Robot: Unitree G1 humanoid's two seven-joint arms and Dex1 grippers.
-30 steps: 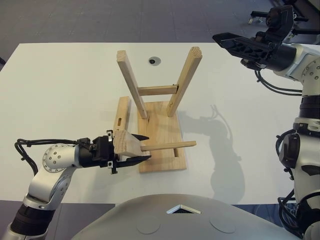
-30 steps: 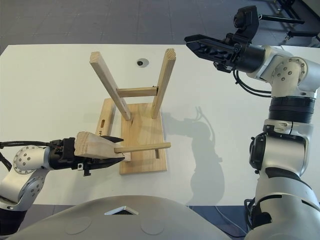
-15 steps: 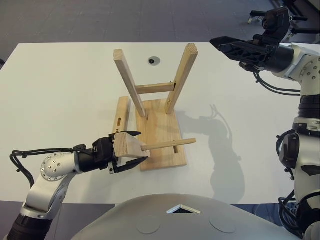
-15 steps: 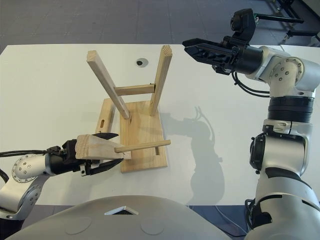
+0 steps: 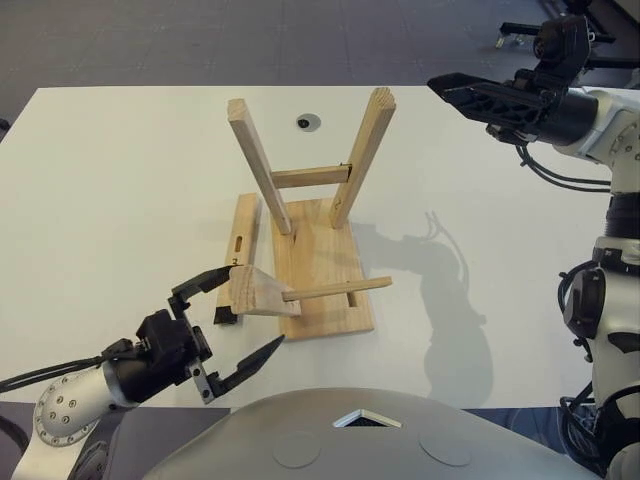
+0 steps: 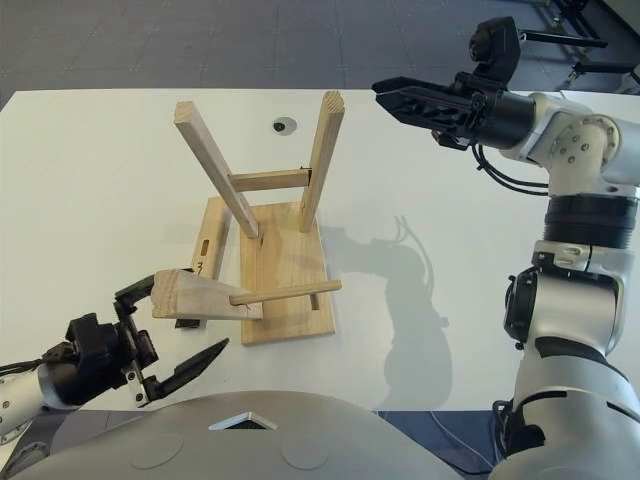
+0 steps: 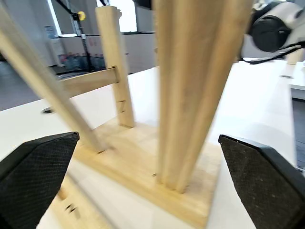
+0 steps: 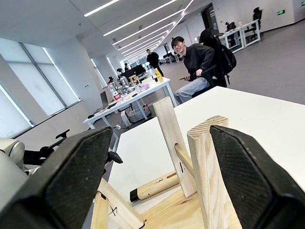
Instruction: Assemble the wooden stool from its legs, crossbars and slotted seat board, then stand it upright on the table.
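The slotted seat board [image 5: 318,262] lies flat on the table. Two legs stand up from its far end, joined by a crossbar [image 5: 312,177]. A third leg [image 5: 254,290] stands at the board's near left corner, and its crossbar [image 5: 338,290] sticks out to the right with a free end. My left gripper [image 5: 255,306] is open just in front of that leg, its fingers either side and apart from it; the left wrist view shows the leg [image 7: 200,86] between the pads [image 7: 38,176]. My right gripper [image 5: 468,92] hangs open in the air, right of the far right leg [image 8: 209,167].
A fourth leg [image 5: 243,230] lies flat on the table along the board's left side. A small round hole [image 5: 305,122] sits in the tabletop behind the stool. The table is bare to the right of the board.
My left gripper opened, let go of the third leg and drew back toward the near table edge. The leg stays standing. The right gripper barely shifted.
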